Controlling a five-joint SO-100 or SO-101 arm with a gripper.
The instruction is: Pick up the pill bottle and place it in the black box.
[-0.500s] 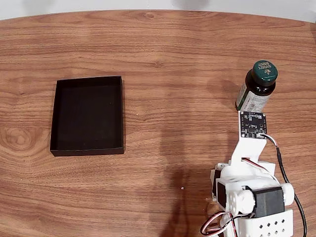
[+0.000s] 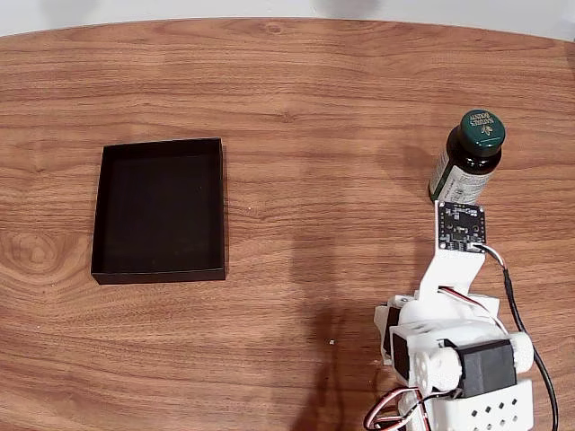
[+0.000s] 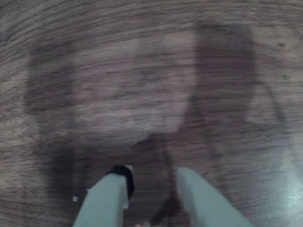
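Wrist view shows the end effector with its two pale fingers parted over bare wood, gripping nothing. From the fixed view, the pill bottle stands upright on the worktop just beyond the arm's camera board, straight ahead of it. The black box lies well apart to the left in that view, empty.

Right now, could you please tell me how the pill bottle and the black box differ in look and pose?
The pill bottle is round, tall and upright, while the black box is rectangular, shallow and lies flat. The bottle is dark green glass with a lettered green cap and white label; the box is plain matte black. The bottle is capped; the box is open-topped and empty. Both rest on the wooden table, well apart.
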